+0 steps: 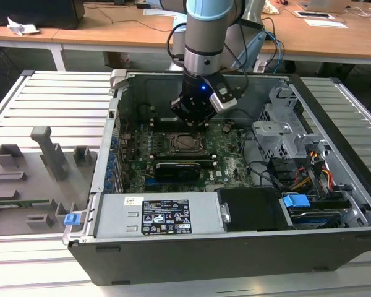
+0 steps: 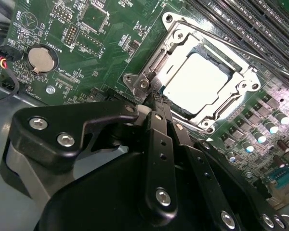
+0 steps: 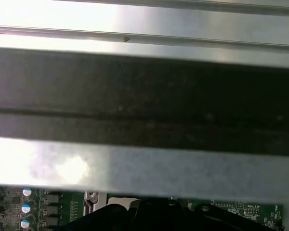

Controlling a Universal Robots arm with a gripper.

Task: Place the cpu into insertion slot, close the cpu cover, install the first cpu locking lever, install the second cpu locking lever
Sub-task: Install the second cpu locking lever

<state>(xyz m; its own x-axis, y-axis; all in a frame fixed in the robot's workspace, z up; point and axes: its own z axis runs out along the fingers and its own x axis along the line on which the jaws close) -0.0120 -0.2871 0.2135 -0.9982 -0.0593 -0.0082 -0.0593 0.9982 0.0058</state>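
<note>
The cpu (image 2: pixel 200 79) lies seated in the insertion slot (image 2: pixel 183 103) under the closed cpu cover (image 2: pixel 238 79), mid-motherboard (image 2: pixel 53 29). The gripper (image 2: pixel 154 98), fingers pinched together and empty, touches the cover's corner by a thin, springy locking lever (image 2: pixel 221 41). The board is fragile, and the computer case (image 1: pixel 334 105) walls crowd close.

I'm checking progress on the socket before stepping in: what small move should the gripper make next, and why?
Probably a short press on the lever at the socket corner. In the second wrist view the chip already sits in the socket, the metal cover frame lies down around it, and the gripper is right at the frame's corner by the lever, so latching seems to be what remains.
</note>
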